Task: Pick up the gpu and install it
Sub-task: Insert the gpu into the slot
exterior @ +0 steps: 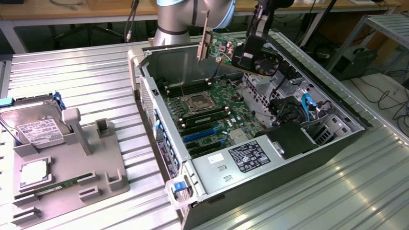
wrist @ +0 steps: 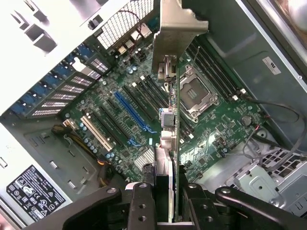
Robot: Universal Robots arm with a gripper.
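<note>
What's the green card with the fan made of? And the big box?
The gpu looks like a green circuit board with a black plastic-looking fan and a shiny metal bracket. The case looks like sheet metal, grey inside, black outside.

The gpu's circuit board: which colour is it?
The gpu has a green board, best seen in the exterior view.

Slatted metal table: open computer case, grey parts holder.
</note>
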